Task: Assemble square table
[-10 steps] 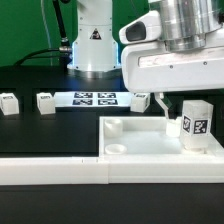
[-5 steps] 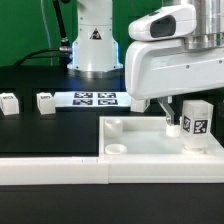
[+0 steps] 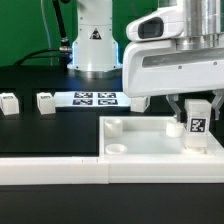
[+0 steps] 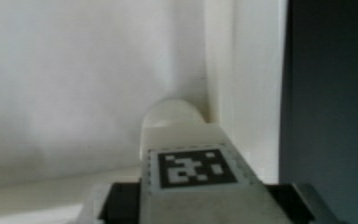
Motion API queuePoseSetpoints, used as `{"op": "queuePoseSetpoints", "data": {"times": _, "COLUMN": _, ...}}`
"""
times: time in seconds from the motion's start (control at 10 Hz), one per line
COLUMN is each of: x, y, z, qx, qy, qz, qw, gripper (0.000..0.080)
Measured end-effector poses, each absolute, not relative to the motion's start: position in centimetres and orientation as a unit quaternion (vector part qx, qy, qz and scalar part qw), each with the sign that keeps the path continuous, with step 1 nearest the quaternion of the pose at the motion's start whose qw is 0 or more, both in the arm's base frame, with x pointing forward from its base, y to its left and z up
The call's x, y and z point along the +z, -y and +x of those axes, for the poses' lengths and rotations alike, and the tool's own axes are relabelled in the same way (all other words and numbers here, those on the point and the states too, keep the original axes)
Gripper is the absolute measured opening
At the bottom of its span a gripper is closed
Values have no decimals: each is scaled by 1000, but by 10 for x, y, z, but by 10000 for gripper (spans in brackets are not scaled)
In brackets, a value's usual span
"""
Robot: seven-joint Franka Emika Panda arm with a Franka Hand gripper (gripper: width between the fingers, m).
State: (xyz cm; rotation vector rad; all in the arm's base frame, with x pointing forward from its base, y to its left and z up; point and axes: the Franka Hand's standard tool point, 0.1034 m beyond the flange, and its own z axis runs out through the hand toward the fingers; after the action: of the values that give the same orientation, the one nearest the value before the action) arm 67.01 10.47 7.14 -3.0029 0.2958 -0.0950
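A Franka arm's end effector (image 3: 197, 118) holds 1 white leg (image 3: 197, 124) upright on the square table top (image 3: 140, 140), at the corner toward the exterior view's right. Its 2 fingers (image 3: 178, 110) are drawn in against the leg's sides, so the grip looks firm. The wrist view shows the tagged leg (image 4: 194, 160) squeezed between them, with the pale inside of the top behind it. The leg's foot is already in its socket.

The job appears to be at an early stage. No other leg can be seen fixed to the top, and 3 spare legs (image 3: 27, 101) wait on the black bench (image 3: 40, 130), 1 beside the marker board and 2 toward the exterior view's left, well apart from the top. An open socket (image 3: 115, 148) shows in the top's near corner.

The top is a white tray with a raised rim and round corner sockets. It lies just behind the long white border rail (image 3: 60, 170). The marker board (image 3: 95, 98) lies beyond it, near the arm's base. Each leg is a short white block with a black-and-white tag.
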Motion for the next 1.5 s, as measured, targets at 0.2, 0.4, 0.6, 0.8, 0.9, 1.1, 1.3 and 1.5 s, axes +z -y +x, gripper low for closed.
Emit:
{"op": "queuePoseSetpoints", "data": {"times": 0.2, "x": 72, "y": -103, "z": 672, "qx": -28, "qy": -175, "qz": -982, "qw": 69, "gripper": 293}}
{"op": "queuePoseSetpoints", "data": {"times": 0.4, "x": 73, "y": -101, "z": 673, "qx": -17, "qy": -288, "qz": -954, "qw": 82, "gripper": 293}}
{"op": "queuePoseSetpoints", "data": {"times": 0.6, "x": 70, "y": -101, "z": 673, "qx": 9, "qy": -434, "qz": -894, "qw": 116, "gripper": 293}}
{"op": "queuePoseSetpoints", "data": {"times": 0.8, "x": 68, "y": -105, "z": 672, "qx": 26, "qy": -565, "qz": -815, "qw": 129, "gripper": 293}}
{"op": "queuePoseSetpoints", "data": {"times": 0.9, "x": 68, "y": -105, "z": 673, "qx": 31, "qy": -582, "qz": -802, "qw": 133, "gripper": 293}}
{"op": "queuePoseSetpoints", "data": {"times": 1.1, "x": 68, "y": -105, "z": 672, "qx": 32, "qy": -583, "qz": -801, "qw": 134, "gripper": 385}}
{"op": "queuePoseSetpoints", "data": {"times": 1.3, "x": 68, "y": -106, "z": 672, "qx": 30, "qy": -558, "qz": -819, "qw": 133, "gripper": 568}}
{"op": "queuePoseSetpoints", "data": {"times": 1.5, "x": 73, "y": -108, "z": 669, "qx": 28, "qy": -395, "qz": -910, "qw": 121, "gripper": 627}}
